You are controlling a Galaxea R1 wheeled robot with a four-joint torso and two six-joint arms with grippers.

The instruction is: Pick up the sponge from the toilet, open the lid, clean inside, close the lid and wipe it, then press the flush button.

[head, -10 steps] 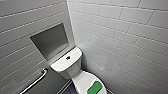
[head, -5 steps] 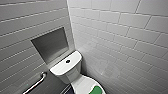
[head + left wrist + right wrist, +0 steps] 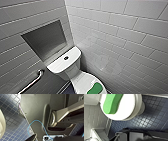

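The bright green sponge point(image 3: 95, 88) lies on the shut white lid point(image 3: 81, 81) of the toilet, at the lower edge of the head view. The right wrist view looks down on the same sponge point(image 3: 112, 103), resting on the lid point(image 3: 126, 109) with nothing touching it. Behind the lid, the small dark flush button point(image 3: 66, 58) sits in the middle of the white tank top point(image 3: 63, 62). Both grippers stand open and hold nothing.
The toilet stands in a corner of white tiled walls. A recessed niche point(image 3: 46, 40) lies above the tank and a metal grab bar point(image 3: 32, 82) runs along the left wall. Dark blue mosaic floor point(image 3: 149, 117) surrounds the bowl. The left wrist view shows my own body and a blue cable point(image 3: 37, 122).
The head view has shifted slightly, so the camera has moved. The sponge, the lid and the tank stay where they were.
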